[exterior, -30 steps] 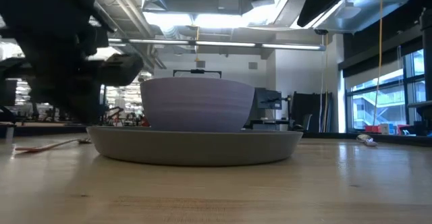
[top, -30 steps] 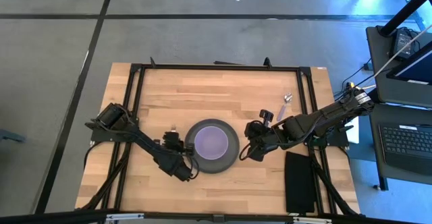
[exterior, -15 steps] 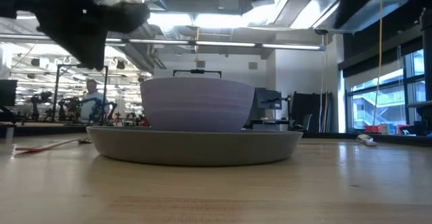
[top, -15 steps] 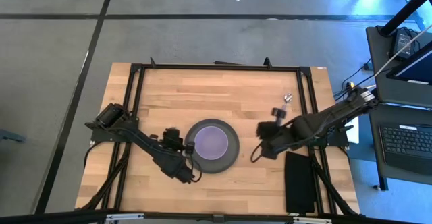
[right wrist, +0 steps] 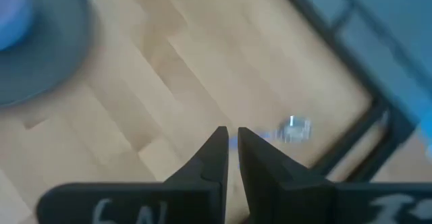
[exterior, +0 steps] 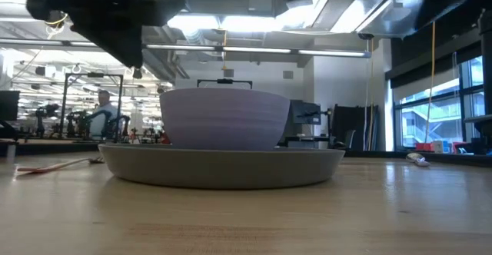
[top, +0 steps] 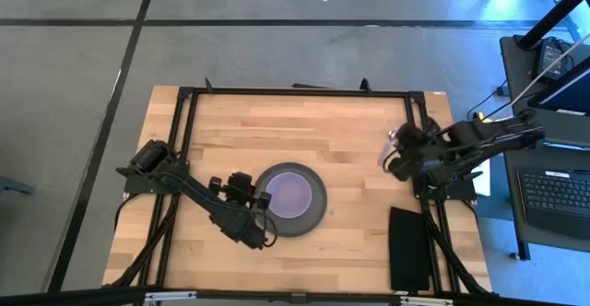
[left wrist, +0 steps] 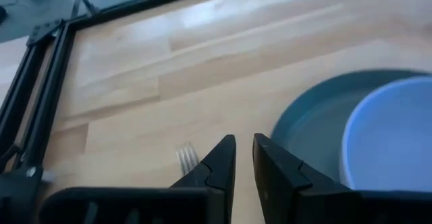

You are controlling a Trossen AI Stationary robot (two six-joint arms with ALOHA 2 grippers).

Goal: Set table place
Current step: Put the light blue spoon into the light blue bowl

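The lavender bowl (top: 289, 193) stands in the dark grey plate (top: 313, 216), which rests flat on the wooden table (top: 304, 126). The orange-handled fork (exterior: 54, 165) lies flat on the table left of the plate; its tines show in the left wrist view (left wrist: 185, 158). My left gripper (top: 241, 184) hovers above the fork, slightly open and empty. The lilac-handled spoon (right wrist: 287, 131) lies flat on the table near the right frame rail. My right gripper (top: 391, 156) hangs over the table just short of it, shut and empty.
A black rectangular pad (top: 410, 247) lies at the table's near right corner. Black frame rails (top: 426, 112) run around the tabletop. A desk with a keyboard (top: 553, 191) stands beyond the right edge. A person (exterior: 101, 109) shows far off in the room.
My right gripper has gone from beside the plate's right rim toward the table's right and far edges, up to the spoon. My left gripper has risen off the table beside the plate. The fork, plate and bowl have stayed in place.
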